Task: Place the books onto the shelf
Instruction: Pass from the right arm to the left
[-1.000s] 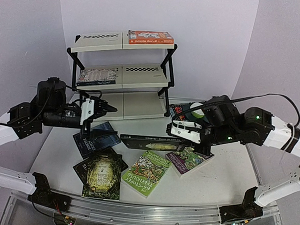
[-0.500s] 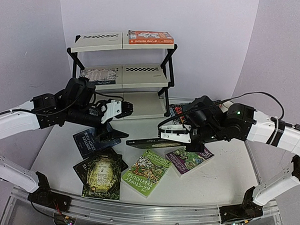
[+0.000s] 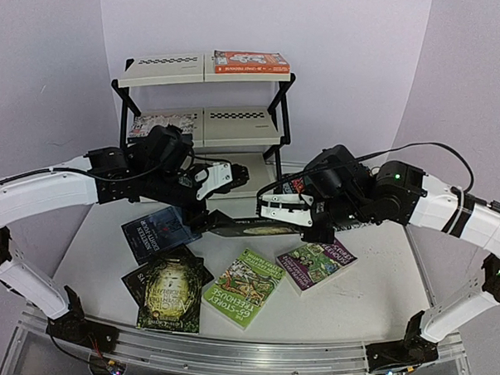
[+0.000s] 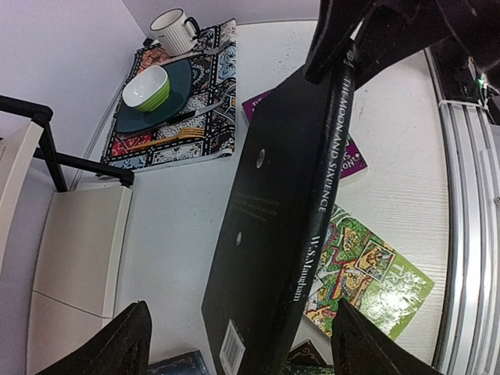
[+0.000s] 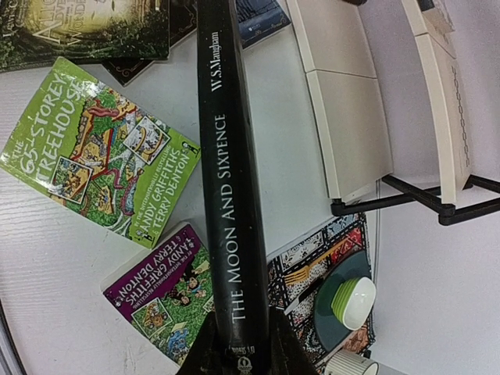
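Nearest the arm bases, a dark green-gold book [image 3: 169,292] and a bright green book [image 3: 246,287] lie flat, side by side on the table [image 3: 379,276]. Just beyond them lie a purple book [image 3: 315,263] on the right and a dark blue book [image 3: 159,232] on the left.

Between these, a black book [image 3: 256,228] is held with its spine turned up. The right gripper [image 5: 241,344] pinches one end of the spine. At the other end, the left gripper [image 4: 241,305] has its fingers spread wide on either side of the book, with a gap on each side.

Further right, a patterned mat [image 4: 180,101] carries a plate [image 4: 148,109], a bowl [image 4: 147,87] and a mug [image 4: 176,30].

At the far edge stands the shelf [image 3: 203,119]. An orange book [image 3: 251,63] lies on the right of its top tier and a white book [image 3: 157,125] on the left of its middle tier
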Robot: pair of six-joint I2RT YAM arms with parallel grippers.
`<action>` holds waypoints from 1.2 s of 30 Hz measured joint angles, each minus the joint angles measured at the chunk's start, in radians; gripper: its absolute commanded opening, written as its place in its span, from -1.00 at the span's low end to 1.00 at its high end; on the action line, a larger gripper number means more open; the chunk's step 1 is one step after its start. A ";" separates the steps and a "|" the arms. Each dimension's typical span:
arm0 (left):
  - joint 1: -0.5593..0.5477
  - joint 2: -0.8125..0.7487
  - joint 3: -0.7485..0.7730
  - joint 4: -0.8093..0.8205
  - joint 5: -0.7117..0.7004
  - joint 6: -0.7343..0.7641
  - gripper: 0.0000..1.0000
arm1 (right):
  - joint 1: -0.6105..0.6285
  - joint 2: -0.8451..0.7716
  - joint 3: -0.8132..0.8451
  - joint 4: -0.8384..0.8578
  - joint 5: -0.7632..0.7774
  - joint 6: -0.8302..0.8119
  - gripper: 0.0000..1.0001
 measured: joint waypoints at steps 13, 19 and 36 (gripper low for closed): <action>-0.042 0.075 0.021 -0.016 -0.007 0.028 0.30 | 0.000 0.010 0.037 0.001 -0.013 0.012 -1.00; -0.055 0.113 0.054 -0.024 -0.026 0.039 -0.07 | 0.000 0.013 0.044 -0.001 -0.033 0.020 -1.00; -0.084 0.135 0.069 -0.109 -0.193 0.149 -1.00 | -0.003 0.006 0.047 0.099 -0.017 0.021 0.77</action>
